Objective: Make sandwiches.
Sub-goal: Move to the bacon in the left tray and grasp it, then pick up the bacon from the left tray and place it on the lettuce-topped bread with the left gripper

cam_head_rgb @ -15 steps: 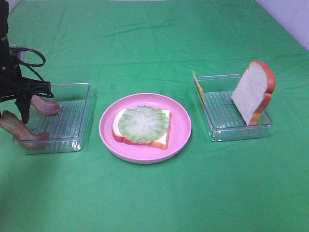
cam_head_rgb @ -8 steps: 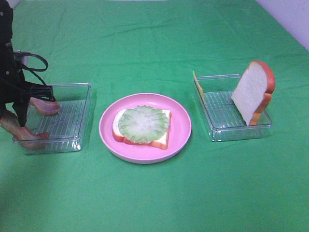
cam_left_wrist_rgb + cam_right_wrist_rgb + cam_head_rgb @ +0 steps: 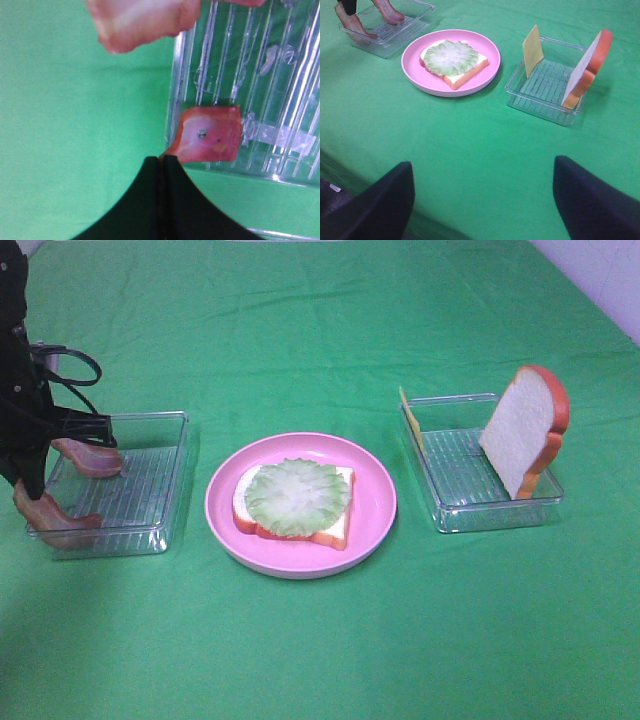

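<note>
A green cloth (image 3: 320,640) fills the frame. At its centre a pink plate (image 3: 375,502) holds a bread slice (image 3: 335,530) topped with lettuce (image 3: 298,496). In the right tray (image 3: 450,515) a second slice (image 3: 520,430) leans upright, with cheese (image 3: 410,415) at the opposite wall. At the left tray (image 3: 150,530) my left gripper (image 3: 162,160) is clenched on a bacon strip (image 3: 50,515) overhanging the rim. My right gripper (image 3: 482,200) is spread wide.

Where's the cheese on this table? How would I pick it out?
From the pink plate in the middle of the green cloth, look to the clear tray on its right. The cheese is the thin yellow square standing at the end nearer the plate, unlike the thick white bread slice.
</note>
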`<state>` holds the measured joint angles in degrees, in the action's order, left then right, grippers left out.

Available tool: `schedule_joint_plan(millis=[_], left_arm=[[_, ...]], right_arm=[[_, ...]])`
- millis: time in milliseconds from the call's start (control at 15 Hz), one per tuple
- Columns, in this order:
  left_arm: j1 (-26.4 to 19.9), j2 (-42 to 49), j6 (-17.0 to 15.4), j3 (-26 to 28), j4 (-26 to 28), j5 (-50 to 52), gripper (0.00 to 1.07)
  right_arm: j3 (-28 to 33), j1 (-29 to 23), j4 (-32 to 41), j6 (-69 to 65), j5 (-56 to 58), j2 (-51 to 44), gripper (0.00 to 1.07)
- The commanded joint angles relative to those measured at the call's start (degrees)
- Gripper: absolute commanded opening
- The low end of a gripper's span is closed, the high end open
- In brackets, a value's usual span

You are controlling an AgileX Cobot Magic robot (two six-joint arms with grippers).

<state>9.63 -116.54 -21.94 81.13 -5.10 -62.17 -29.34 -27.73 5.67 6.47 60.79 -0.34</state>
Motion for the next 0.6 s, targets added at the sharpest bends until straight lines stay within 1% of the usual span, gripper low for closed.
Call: schedule_joint_plan(millis=[67,267,400,467,600], left_arm=[[-0.06,0.97,0.06,0.11,1.66,0.11,0.00],[-0.06,4.53,1.60,0.17,4.58,0.29,0.00],[-0.06,7.28,3.84,0.17,6.13,0.57,0.00],[-0.06,9.45,4.98,0.17,7.85,1.43,0.00],[-0.06,13.35,9.00,0.17,13.92,4.76,0.00]], right_arm=[[0.23,0.11,0.11,0.86,-0.06,-0.80,0.73],[0.23,0.11,0.11,0.80,-0.06,-0.86,0.73],[0.23,0.11,0.11,0.80,-0.06,-0.86,0.73],[0.23,0.11,0.11,0.80,-0.06,-0.86,0.73],[0.23,0.11,0.11,0.80,-0.06,-0.86,0.73]])
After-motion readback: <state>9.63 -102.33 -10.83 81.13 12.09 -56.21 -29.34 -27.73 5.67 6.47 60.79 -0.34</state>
